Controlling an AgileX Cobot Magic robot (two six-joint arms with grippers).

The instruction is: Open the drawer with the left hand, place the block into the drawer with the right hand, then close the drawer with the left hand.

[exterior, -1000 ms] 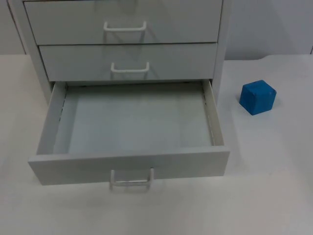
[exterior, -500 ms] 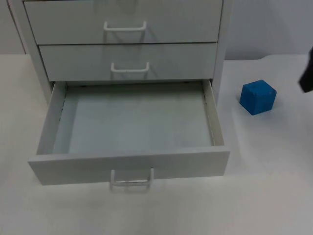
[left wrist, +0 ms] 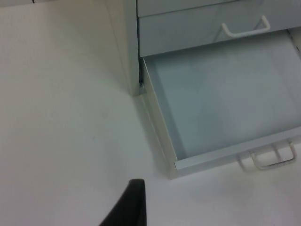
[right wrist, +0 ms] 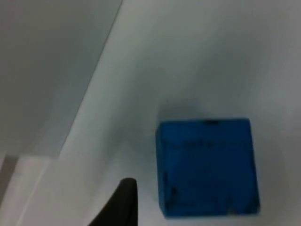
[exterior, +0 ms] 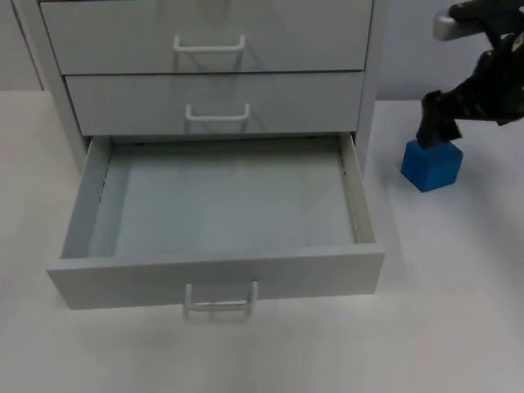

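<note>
Three drawers sit in your white cabinet (exterior: 367,74); the bottom drawer (exterior: 221,205) is pulled fully out, its tray bare, its handle (exterior: 219,299) facing you. Your blue block (exterior: 431,164) rests on the counter (exterior: 458,286) just beside the cabinet's right side, outside the drawer. The right gripper (exterior: 438,129) hangs right over the block's back edge; it stands open. Your left gripper's fingertip (left wrist: 129,205) waits above the counter left of the drawer, spread unclear.
</note>
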